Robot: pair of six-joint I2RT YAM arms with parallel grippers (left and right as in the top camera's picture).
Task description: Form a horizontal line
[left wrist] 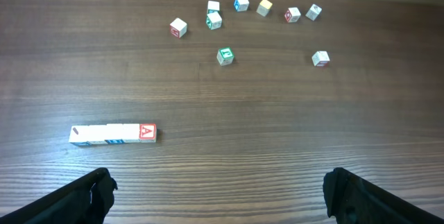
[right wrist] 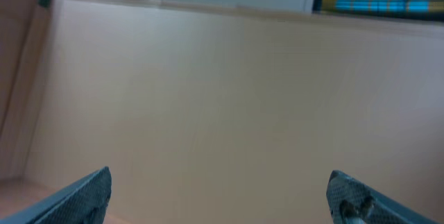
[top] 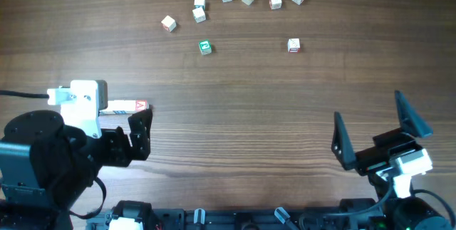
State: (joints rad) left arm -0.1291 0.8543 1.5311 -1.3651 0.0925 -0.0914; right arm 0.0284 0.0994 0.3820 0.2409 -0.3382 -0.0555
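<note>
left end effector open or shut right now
Open. The left end effector has its fingers far apart at the wrist view's bottom corners, nothing between them; the row of cubes lies ahead, untouched.

Whitish horizontal line [left wrist: 113, 134] with red A; green-faced cube [left wrist: 225, 56]; brown woodgrain table [left wrist: 291, 127]

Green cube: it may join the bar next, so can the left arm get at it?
Probably yes: the green cube stands alone, bare table between it and the open left gripper; the bar lies off to the side.
</note>
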